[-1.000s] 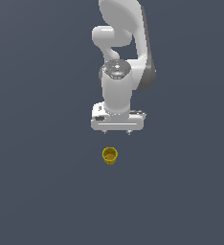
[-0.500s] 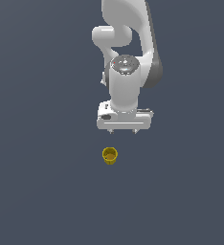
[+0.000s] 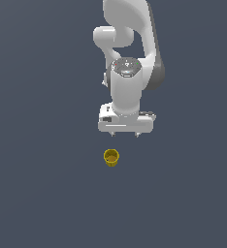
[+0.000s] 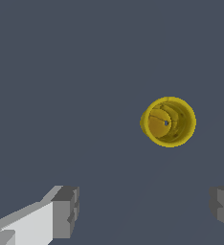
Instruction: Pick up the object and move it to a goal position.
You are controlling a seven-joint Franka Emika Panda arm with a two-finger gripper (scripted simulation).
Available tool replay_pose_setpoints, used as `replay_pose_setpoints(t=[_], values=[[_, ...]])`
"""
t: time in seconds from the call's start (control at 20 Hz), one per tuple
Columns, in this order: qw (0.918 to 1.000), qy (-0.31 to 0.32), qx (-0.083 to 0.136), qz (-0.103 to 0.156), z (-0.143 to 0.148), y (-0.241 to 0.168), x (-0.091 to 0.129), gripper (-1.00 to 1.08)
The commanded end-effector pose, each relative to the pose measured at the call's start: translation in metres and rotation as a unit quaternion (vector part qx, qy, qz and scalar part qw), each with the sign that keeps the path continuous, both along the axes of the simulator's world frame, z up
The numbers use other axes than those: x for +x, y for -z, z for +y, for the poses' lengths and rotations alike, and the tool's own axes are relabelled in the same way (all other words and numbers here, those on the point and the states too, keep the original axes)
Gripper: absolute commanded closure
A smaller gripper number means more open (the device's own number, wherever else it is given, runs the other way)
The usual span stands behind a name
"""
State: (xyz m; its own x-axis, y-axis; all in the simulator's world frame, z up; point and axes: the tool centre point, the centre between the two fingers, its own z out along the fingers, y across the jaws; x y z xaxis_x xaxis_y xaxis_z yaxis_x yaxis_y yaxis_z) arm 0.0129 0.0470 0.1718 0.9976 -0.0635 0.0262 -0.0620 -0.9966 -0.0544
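Observation:
The object is a small yellow cup (image 3: 111, 157) with a hollow top, standing on the dark grey floor. My white gripper (image 3: 125, 136) hangs above it and a little toward the exterior view's right, not touching it. Its jaws are wide open and empty. In the wrist view the cup (image 4: 168, 121) lies ahead of the gap between the two grey fingertips (image 4: 66, 212), and I look down into its hollow. The gripper (image 4: 145, 210) holds nothing.
A plain dark grey floor (image 3: 42, 193) fills both views. The white arm (image 3: 130, 43) rises behind the gripper. No goal marker shows.
The arm has moved toward the exterior view's right and lowered a little toward the cup. The cup has not moved. The jaws have stayed open.

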Motion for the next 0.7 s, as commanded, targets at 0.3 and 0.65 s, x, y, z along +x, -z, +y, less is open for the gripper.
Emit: replay_pose_setpoints(t=[0.3,0.65], values=[[0.9977,0.068,-0.002,0.007,-0.012,0.016,0.012,-0.92],[0.9864,0.163,-0.007,0.015,-0.03,0.039,0.027,-0.92]])
